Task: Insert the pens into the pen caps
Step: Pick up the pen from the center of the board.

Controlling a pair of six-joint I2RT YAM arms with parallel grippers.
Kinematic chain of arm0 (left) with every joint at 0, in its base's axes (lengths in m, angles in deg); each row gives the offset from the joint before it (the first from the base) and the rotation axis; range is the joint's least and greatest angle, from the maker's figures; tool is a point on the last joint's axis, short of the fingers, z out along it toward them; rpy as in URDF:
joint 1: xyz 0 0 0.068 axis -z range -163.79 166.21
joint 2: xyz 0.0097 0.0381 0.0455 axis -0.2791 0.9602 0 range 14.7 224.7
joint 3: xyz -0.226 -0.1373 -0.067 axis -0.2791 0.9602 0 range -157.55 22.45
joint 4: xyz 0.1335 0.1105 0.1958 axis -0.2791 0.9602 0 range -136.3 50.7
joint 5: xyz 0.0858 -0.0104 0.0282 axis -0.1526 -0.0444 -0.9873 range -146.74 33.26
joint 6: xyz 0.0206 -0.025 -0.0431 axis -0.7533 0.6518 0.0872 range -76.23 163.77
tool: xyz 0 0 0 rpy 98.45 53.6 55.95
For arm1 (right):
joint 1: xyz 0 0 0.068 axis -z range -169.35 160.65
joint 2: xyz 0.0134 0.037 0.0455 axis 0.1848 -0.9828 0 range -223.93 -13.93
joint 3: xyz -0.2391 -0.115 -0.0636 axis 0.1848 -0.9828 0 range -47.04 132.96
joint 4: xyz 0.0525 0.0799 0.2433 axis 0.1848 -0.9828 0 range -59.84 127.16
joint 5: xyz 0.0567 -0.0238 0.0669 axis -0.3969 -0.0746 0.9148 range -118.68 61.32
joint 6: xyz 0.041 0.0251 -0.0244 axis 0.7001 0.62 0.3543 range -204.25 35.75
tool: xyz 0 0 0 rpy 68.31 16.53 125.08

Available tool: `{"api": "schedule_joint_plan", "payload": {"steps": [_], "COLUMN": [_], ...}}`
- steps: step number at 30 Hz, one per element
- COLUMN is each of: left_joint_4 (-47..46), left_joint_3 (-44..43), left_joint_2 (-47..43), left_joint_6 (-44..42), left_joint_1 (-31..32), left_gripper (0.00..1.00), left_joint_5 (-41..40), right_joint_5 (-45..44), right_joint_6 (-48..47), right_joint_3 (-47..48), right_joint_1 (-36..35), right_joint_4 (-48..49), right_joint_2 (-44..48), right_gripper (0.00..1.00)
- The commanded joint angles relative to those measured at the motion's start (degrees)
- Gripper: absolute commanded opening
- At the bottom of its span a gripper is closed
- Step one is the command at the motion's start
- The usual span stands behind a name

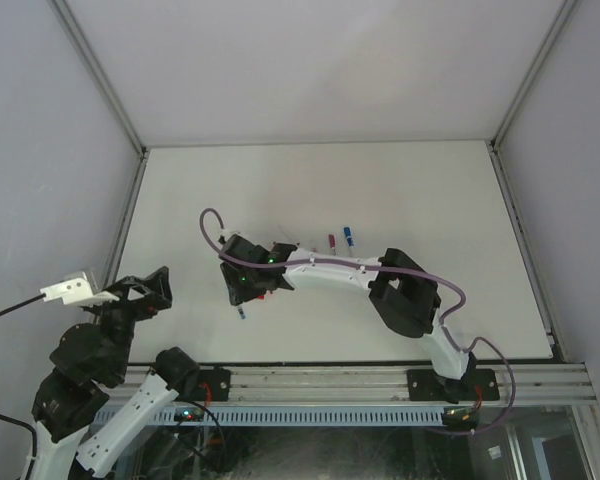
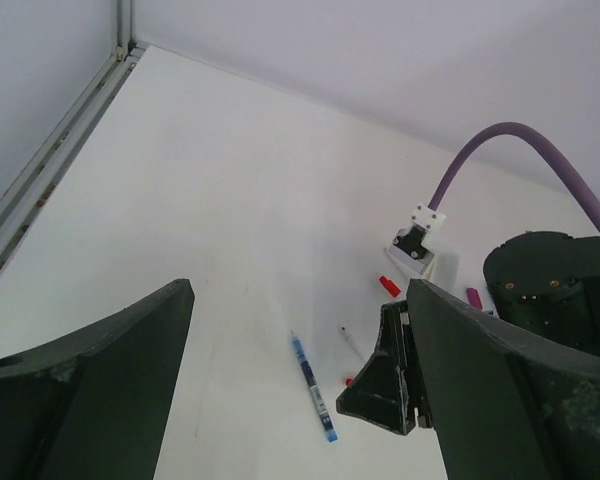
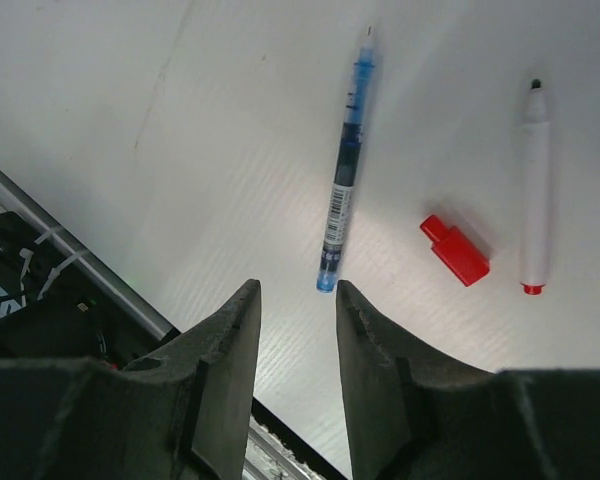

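So, from the top camera the right gripper (image 1: 248, 285) is reached over to the middle-left of the table (image 1: 430, 200), hanging right above a blue pen (image 1: 241, 313) that pokes out on its near side. The left gripper (image 1: 150, 290) sits well apart by the left edge, so the right arm is clearly the nearer one. A magenta-tipped pen (image 1: 332, 241) and a blue-tipped pen (image 1: 348, 235) lie farther back, beside the right arm. Left wrist view: its own jaws are spread wide with nothing in them. The blue pen lies flat out ahead of them, with a red cap (image 2: 389, 286) and a magenta cap (image 2: 473, 297) beyond it. The right wrist view is the one that matters. Those jaws show a narrow gap, empty, and the blue pen's closest end sits just ahead of that gap, a touch toward the right-hand finger (image 3: 380, 360). Its barrel runs away from the fingertips, leaning slightly right. The red cap lies near it, then a white pen with a red end (image 3: 535, 190). My guess: the fingers would close across the barrel fine, they just need to get forward and down over it.
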Motion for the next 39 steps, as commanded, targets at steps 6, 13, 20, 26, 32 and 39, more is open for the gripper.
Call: {"api": "schedule_joint_plan", "payload": {"steps": [6, 13, 20, 26, 32, 39], "left_joint_4": [-0.1, -0.18, -0.27, -0.27, -0.36, -0.7], "left_joint_3": [-0.34, -0.18, -0.23, -0.21, -0.11, -0.02], "left_joint_2": [-0.38, -1.41, -0.98, -1.15, -1.11, -1.58], "left_joint_6": [1.3, 1.38, 1.45, 1.56, 1.56, 1.68], "left_joint_1": [-0.36, -0.36, -0.36, -0.36, -0.36, -0.36], "left_gripper": [0.94, 0.95, 0.96, 0.96, 0.96, 0.96], "left_joint_5": [-2.09, -2.18, -2.19, -2.2, -2.2, -2.55], "right_joint_5": [-2.64, -3.13, -4.54, -6.9, -10.08, -11.0], "right_joint_6": [4.54, 5.46, 4.88, 3.76, 2.73, 1.53], "right_joint_3": [6.55, 7.83, 10.9, 14.49, 17.47, 20.1], "right_joint_1": [-2.91, -3.81, -4.35, -4.61, -5.21, -5.45], "right_joint_4": [-4.01, -5.86, -8.31, -11.45, -14.56, -16.87], "right_joint_2": [-3.09, -5.15, -7.86, -10.11, -12.1, -13.84], "right_gripper": [0.35, 0.34, 0.33, 0.33, 0.32, 0.31]}}
